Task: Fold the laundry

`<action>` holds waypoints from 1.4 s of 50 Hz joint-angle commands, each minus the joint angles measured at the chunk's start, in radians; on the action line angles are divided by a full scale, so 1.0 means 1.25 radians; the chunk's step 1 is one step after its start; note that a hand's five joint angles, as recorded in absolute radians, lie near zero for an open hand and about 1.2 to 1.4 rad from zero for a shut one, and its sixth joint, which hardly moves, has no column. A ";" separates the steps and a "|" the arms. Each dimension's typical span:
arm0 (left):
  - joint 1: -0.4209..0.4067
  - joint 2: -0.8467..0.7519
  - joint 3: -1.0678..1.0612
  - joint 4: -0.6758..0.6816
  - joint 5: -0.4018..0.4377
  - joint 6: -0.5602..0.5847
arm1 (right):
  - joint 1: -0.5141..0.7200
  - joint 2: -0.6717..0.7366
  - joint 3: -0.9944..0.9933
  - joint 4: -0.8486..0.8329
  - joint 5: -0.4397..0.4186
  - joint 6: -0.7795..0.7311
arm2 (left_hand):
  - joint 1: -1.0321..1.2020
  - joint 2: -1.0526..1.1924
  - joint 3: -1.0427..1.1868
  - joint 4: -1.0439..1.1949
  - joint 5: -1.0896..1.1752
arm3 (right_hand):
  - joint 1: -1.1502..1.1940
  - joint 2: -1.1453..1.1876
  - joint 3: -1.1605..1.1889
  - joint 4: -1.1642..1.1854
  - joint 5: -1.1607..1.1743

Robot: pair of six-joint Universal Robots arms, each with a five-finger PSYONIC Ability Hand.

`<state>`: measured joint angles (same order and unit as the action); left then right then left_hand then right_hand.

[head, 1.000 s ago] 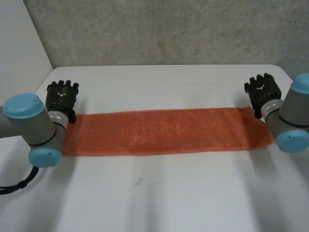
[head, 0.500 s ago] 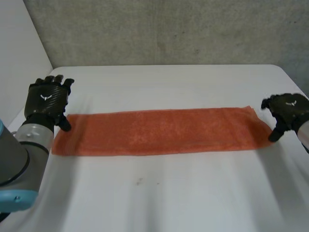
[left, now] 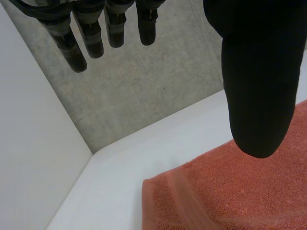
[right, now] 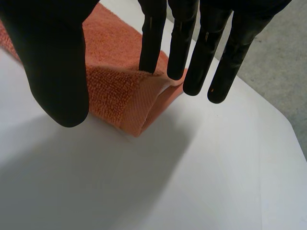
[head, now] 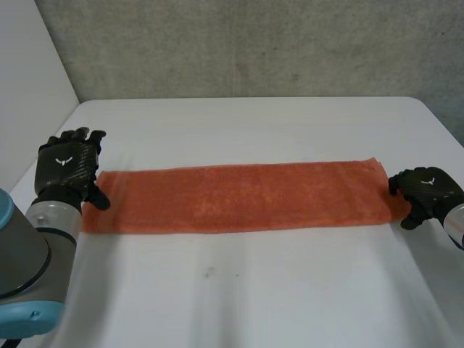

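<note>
Right, note for you: orange terry towel (head: 239, 197) lies flat as one long narrow strip across the middle of the white table (head: 246, 290), running left to right, with a nubby looped pile and a smoother woven band at each short end. Left hand (head: 67, 165) sits at the towel's left end by the far corner. In its wrist view the fingers (left: 91, 33) hang straight and apart, the thumb is held wide above the cloth, and nothing is gripped. Right hand (head: 428, 190) sits at the right end. In its wrist view the fingers (right: 192, 48) are straight and slightly fanned, with the thumb well apart from them. The end corner lies between thumb and fingers, its hem band turned up in a soft curl by the fingertips. They touch it. Grey rough concrete wall (head: 246, 43) stands behind the table.
</note>
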<state>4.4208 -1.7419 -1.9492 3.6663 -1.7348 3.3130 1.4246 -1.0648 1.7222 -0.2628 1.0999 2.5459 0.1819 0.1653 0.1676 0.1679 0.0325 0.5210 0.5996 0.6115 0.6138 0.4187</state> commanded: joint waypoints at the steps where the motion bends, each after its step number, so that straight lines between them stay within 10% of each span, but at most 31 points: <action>1: -0.001 -0.003 0.000 -0.001 0.001 0.000 | 0.003 0.026 -0.017 -0.018 0.006 -0.023 | -0.006 0.007 0.006 0.005 -0.026 | 0.366 0.303 0.294 0.292 0.308; 4: -0.001 -0.003 0.000 -0.001 0.001 0.000 | 0.003 0.033 -0.025 -0.041 0.009 -0.023 | -0.006 0.007 0.006 0.005 -0.026 | 0.699 0.636 0.626 0.624 0.641; 17: -0.001 0.002 -0.008 -0.005 0.002 -0.001 | -0.107 0.043 -0.118 -0.027 0.248 -0.061 | -0.006 0.007 0.006 0.005 -0.026 | 0.700 0.637 0.628 0.626 0.642; 27: -0.002 0.001 -0.013 -0.005 0.002 0.000 | -0.132 0.021 -0.189 0.054 0.222 -0.076 | -0.006 0.007 0.006 0.005 -0.026 | 0.700 0.637 0.628 0.626 0.642; 37: 0.001 0.002 -0.010 -0.005 0.001 0.000 | 0.214 -0.044 -0.277 0.051 0.183 0.057 | -0.006 0.007 0.006 0.005 -0.026 | 0.700 0.637 0.628 0.626 0.642; 47: 0.003 0.003 -0.013 -0.005 0.000 0.000 | 0.605 0.129 -0.441 0.051 0.066 0.094 | -0.006 0.007 0.006 0.005 -0.026 | 0.700 0.637 0.628 0.626 0.642; 59: -0.001 -0.003 -0.014 -0.005 0.001 0.002 | 0.746 0.276 -0.484 0.056 0.070 0.091 | -0.006 0.007 0.006 0.005 -0.026 | 0.700 0.637 0.628 0.626 0.642; 63: -0.002 -0.003 -0.013 -0.005 0.002 0.002 | 0.740 0.248 -0.471 0.059 0.089 0.094 | -0.006 0.007 0.006 0.005 -0.026 | -0.228 -0.291 -0.300 -0.302 -0.286; 70: -0.057 -0.010 0.019 0.004 0.016 0.003 | 0.668 0.104 -0.400 0.062 0.182 0.140 | -0.006 0.007 0.006 0.005 -0.026 | -0.277 -0.340 -0.350 -0.351 -0.335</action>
<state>4.4056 -1.7464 -1.9593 3.6610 -1.7261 3.3156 2.3408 -0.7874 1.1480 -0.1877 1.2378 2.6735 0.1819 0.1649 0.1676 0.1679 0.0325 0.2124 0.2287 0.2260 0.2366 0.0760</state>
